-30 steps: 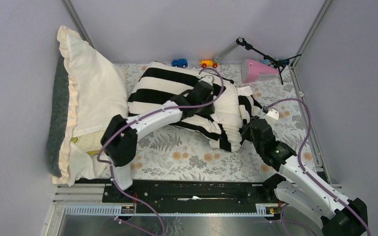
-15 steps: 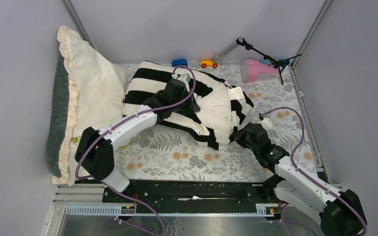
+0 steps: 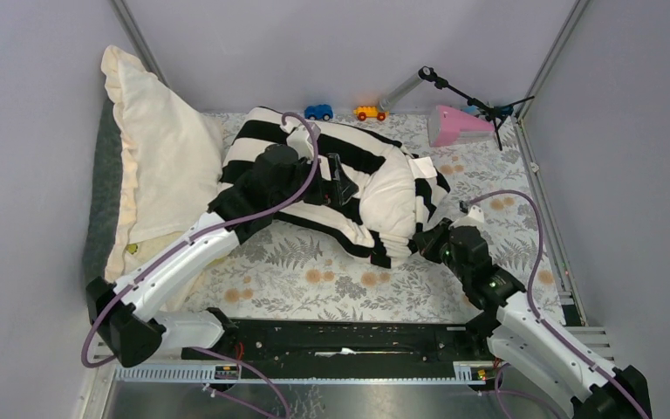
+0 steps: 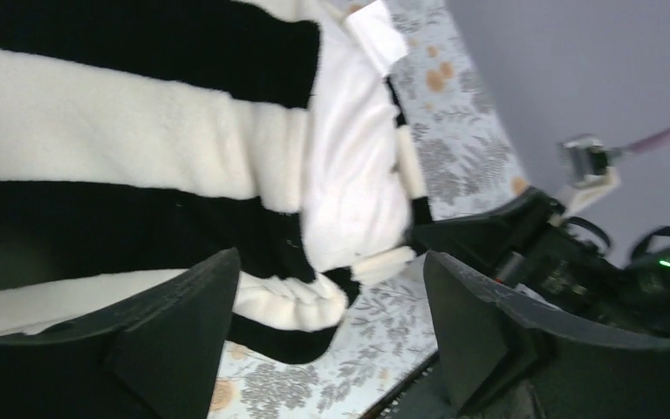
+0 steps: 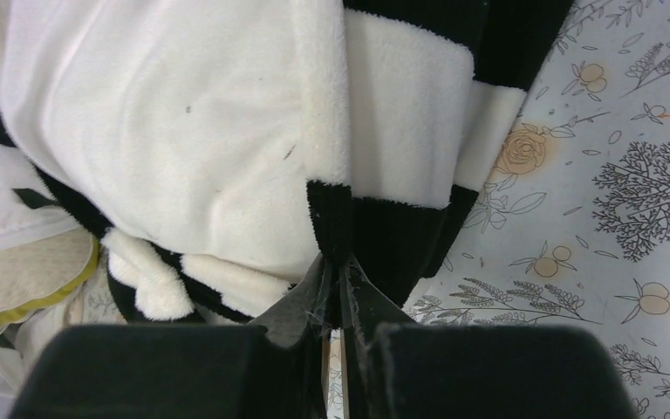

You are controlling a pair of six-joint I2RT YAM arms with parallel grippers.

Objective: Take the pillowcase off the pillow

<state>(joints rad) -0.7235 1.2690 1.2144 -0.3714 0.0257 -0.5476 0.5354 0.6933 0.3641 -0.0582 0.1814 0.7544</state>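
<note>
The black and white striped pillowcase (image 3: 266,148) lies bunched across the middle of the table, and the off-white pillow (image 3: 393,188) bulges out of its right end. My left gripper (image 3: 338,182) hovers over the stripes, open, with nothing between its fingers (image 4: 174,323); below it show the pillowcase (image 4: 122,140) and the pillow (image 4: 353,175). My right gripper (image 3: 424,244) is at the lower right end of the bundle. It is shut (image 5: 336,275) on a black stripe at the pillowcase (image 5: 401,131) edge, beside the pillow (image 5: 166,122).
A cream ruffled pillow (image 3: 161,153) with grey backing leans on the left wall. A blue toy car (image 3: 318,112), an orange toy car (image 3: 369,113), a pink object (image 3: 454,127) and a small black stand (image 3: 467,98) sit along the back. Floral cloth (image 3: 331,275) covers the table.
My left gripper has opened and let go of the pillowcase, its arm swinging left. The bundle shifted slightly left, with about as much pillow showing. My right gripper kept its hold.
</note>
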